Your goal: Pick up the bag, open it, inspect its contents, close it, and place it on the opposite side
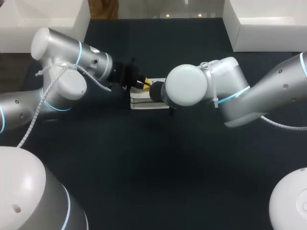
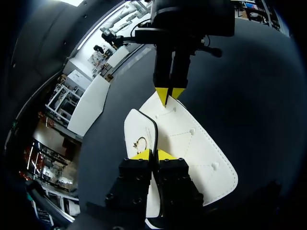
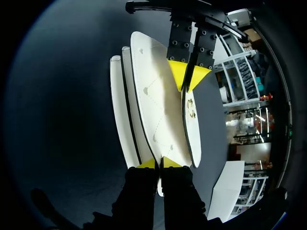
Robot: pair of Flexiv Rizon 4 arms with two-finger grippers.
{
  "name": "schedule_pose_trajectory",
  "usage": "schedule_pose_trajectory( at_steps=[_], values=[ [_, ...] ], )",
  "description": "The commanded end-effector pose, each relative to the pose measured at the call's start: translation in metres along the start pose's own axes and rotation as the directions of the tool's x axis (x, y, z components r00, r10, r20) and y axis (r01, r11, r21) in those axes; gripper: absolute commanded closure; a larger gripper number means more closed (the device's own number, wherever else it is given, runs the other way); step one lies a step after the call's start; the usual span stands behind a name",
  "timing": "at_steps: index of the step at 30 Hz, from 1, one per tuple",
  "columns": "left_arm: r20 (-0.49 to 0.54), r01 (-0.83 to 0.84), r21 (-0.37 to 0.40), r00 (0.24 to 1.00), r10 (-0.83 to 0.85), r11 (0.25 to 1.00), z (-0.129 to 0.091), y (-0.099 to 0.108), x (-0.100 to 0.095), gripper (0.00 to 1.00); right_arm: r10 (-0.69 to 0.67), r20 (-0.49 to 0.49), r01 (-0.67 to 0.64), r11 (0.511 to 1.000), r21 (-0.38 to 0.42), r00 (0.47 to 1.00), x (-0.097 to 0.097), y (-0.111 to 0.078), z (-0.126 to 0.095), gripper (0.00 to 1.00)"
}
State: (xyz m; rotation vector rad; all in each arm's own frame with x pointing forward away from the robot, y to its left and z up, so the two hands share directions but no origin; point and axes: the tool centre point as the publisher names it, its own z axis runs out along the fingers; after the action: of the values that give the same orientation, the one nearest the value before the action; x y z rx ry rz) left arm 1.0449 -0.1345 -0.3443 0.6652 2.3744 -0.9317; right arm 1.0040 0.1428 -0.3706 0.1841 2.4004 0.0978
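**Table**: dark, matte. Broad bare stretches lie on the near side and to both flanks of the centre. That is ample room, by judgement, for a carry to either side.

**Left arm** and **right arm**: each comes in from its own side and the two meet at the middle of the table. The wrists stand close together, so the tightest clearance is judged to be between the arms, not at any table edge.

**White boxes**: one at each far corner, well apart from the work. They would limit only a placement pushed far back.

**Bag**: white, stitched, black-edged, at the table's centre between the two wrists. Several panels stand slightly parted with dark gaps between them. Whether its underside rests on the table cannot be told.

**Left tool**: tips nearly together, pinching a black-edged panel at the bag's near end.

**Right tool**: tips likewise nearly together, clamped on the edge of a white panel at the opposite end.

**Clasp**: small, gold, on the panel beside the left tool.

**Handling note** (judgement): the step looks like spreading or shutting the mouth; which one cannot be told. It should go best if the two ends draw evenly, with no twist. The pinches should stay on the edging, and the wrists should not crowd each other.
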Motion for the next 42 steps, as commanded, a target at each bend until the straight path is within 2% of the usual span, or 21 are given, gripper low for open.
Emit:
schedule_pose_trajectory(
  at_steps=[1, 7, 16, 19, 26, 34, 35, 36, 38, 40, 42],
  values=[
    [-0.032, 0.016, -0.014, 0.999, -0.017, 1.000, 0.010, 0.004, 0.002, 1.00, 0.001, 0.002, -0.001, 1.000, 0.000, 1.000, 0.001, 0.000, 0.001, 1.00],
    [-0.030, 0.060, -0.026, 0.998, -0.060, 0.998, 0.014, 0.017, 0.007, 1.00, 0.001, 0.002, -0.001, 1.000, 0.000, 1.000, 0.001, 0.000, 0.001, 1.00],
    [0.000, 0.039, -0.009, 0.999, -0.039, 0.999, 0.002, 0.011, 0.012, 1.00, 0.001, 0.002, -0.001, 1.000, 0.000, 1.000, 0.001, 0.000, 0.001, 1.00],
    [0.000, 0.054, -0.013, 0.999, -0.054, 0.998, 0.005, 0.015, 0.011, 1.00, 0.001, 0.002, -0.001, 1.000, 0.000, 1.000, 0.001, 0.000, 0.001, 1.00],
    [-0.017, -0.003, 0.038, 1.000, 0.004, 0.999, 0.013, 0.001, 0.011, 1.00, 0.001, 0.002, -0.001, 1.000, 0.000, 1.000, 0.001, 0.000, 0.001, 1.00],
    [-0.003, 0.019, 0.020, 1.000, -0.019, 1.000, 0.002, 0.015, 0.013, 1.00, 0.001, 0.002, -0.001, 1.000, 0.000, 1.000, 0.001, 0.000, 0.001, 1.00],
    [0.001, 0.018, 0.021, 1.000, -0.018, 1.000, 0.001, 0.013, 0.013, 0.97, 0.001, 0.002, -0.001, 1.000, 0.000, 1.000, 0.001, 0.000, 0.001, 1.00],
    [0.005, 0.013, 0.025, 1.000, -0.013, 1.000, 0.001, 0.011, 0.013, 0.75, 0.001, 0.002, -0.001, 1.000, 0.000, 1.000, 0.001, 0.000, 0.001, 1.00],
    [0.011, -0.001, 0.033, 1.000, 0.001, 0.999, 0.002, 0.006, 0.011, 0.66, 0.001, 0.002, -0.001, 1.000, 0.000, 1.000, 0.001, 0.000, 0.001, 1.00],
    [0.016, -0.014, 0.041, 1.000, 0.014, 0.999, 0.003, 0.002, 0.009, 0.65, 0.001, 0.002, -0.001, 1.000, 0.000, 1.000, 0.001, 0.000, 0.001, 1.00],
    [0.027, -0.033, 0.039, 0.999, 0.032, 0.999, 0.004, -0.001, 0.008, 0.73, 0.001, 0.002, -0.001, 1.000, 0.000, 1.000, 0.001, 0.000, 0.001, 1.00]
  ],
)
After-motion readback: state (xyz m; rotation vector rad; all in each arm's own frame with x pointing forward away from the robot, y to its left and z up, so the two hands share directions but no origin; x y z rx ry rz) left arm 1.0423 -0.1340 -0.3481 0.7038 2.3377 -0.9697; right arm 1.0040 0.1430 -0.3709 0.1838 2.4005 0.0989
